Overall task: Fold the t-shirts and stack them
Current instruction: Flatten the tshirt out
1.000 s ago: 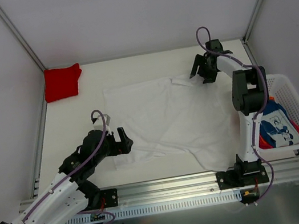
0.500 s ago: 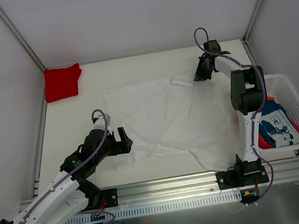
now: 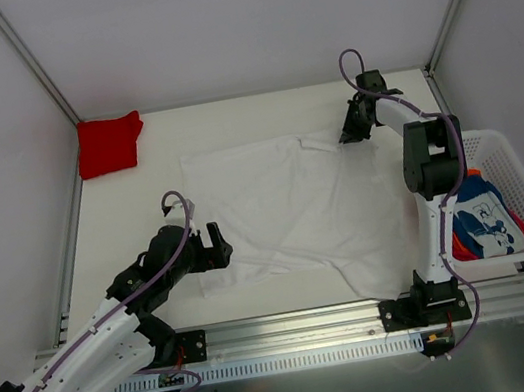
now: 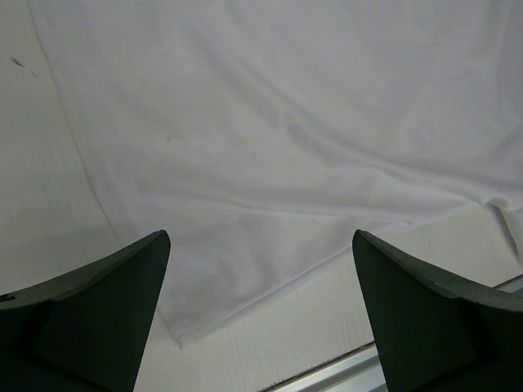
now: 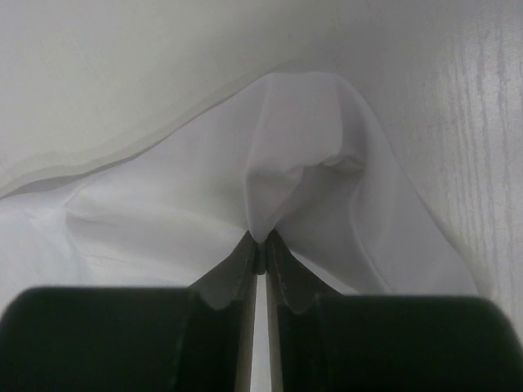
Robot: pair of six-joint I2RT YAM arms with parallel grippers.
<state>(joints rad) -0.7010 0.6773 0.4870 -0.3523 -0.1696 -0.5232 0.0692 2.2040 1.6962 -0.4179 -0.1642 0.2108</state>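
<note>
Your right gripper pinches the far edge of the white t-shirt, seemingly to tug it flat, while your left gripper hovers spread wide above the near hem.

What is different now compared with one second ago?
The right gripper closed on a fold of the white t-shirt at its far right edge. The left gripper stayed open over the near left hem; the red t-shirt did not move.

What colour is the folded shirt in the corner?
The shirt is red, best seen from the top camera.
</note>
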